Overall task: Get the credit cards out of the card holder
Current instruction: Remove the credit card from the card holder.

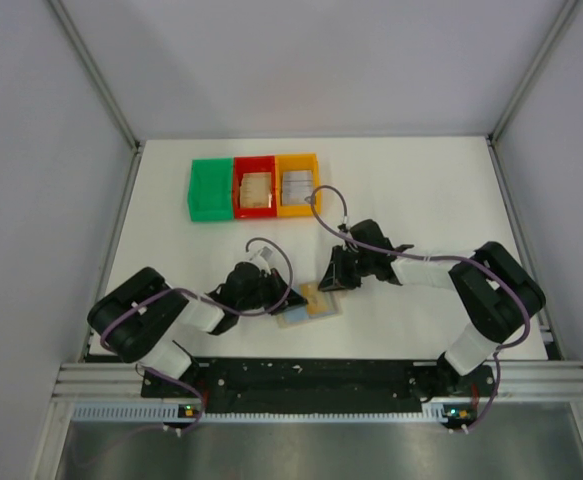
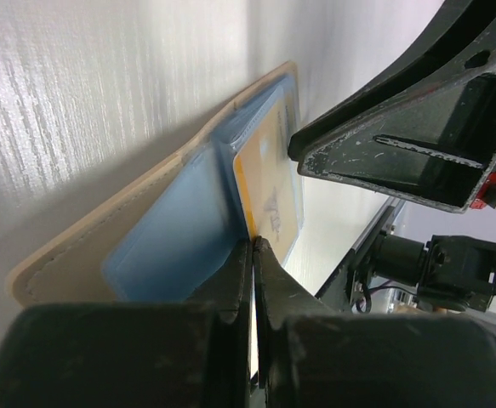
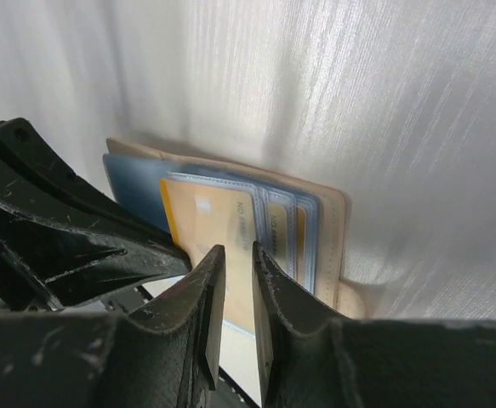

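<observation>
The black two-finger left gripper [image 2: 253, 248] is seen with its jaws pressed fully together, the tips set at the blue-grey lining of the flat, tan, leather-like bifold card holder [image 2: 69, 263]. The holder is laid open on the table between the two arms, toward the table's near side. A thin yellow-tan plastic credit card [image 2: 269, 183] is lodged in the clear pockets of the half nearer the right arm.

The card is judged light, stiff and slick, and the holder soft and liable to slide or lift with it. The card is best taken by its edge while the lining is pinned down. The black right gripper [image 3: 235, 272] is placed at that card's near edge with its jaws a narrow gap apart; whether the card is actually pinched cannot be told from this angle.

The smooth white table [image 1: 421, 190] is judged to give little friction. At its far side a green plastic bin [image 1: 209, 190], a red plastic bin [image 1: 255, 170] and an orange plastic bin [image 1: 297, 162] are set touching in a row. Tan cards [image 1: 256, 190] are seen in the red one and grey cards [image 1: 295, 186] in the orange. The cell is closed in by pale walls [image 1: 31, 150].
</observation>
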Robot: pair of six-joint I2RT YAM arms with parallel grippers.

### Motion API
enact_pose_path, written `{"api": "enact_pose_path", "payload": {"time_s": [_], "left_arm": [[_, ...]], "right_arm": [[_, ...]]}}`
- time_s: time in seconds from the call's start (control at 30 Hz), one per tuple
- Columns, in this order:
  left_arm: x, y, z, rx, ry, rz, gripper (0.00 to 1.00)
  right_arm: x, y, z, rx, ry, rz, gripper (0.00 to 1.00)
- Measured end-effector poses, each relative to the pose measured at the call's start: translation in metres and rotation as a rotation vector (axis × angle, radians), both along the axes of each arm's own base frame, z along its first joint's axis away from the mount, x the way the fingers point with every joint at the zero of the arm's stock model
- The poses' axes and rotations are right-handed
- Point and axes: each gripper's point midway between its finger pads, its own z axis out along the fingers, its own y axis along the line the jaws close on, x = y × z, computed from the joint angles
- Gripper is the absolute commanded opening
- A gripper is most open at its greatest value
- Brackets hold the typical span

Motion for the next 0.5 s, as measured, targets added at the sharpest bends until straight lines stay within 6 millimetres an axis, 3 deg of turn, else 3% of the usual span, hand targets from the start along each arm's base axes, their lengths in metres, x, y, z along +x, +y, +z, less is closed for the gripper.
{"api": "enact_pose_path", "payload": {"time_s": [0.23, 0.5], "left_arm": [[0.001, 0.003, 0.005, -0.046, -0.031, 0.004, 0.00], [0.000, 0.010, 0.009, -0.128, -0.061, 0.012, 0.00]], "right_arm": [[0.001, 0.002, 0.003, 0.024, -0.005, -0.002, 0.27], [0.001, -0.002, 0.004, 0.066, 0.004, -0.016, 0.28]]}}
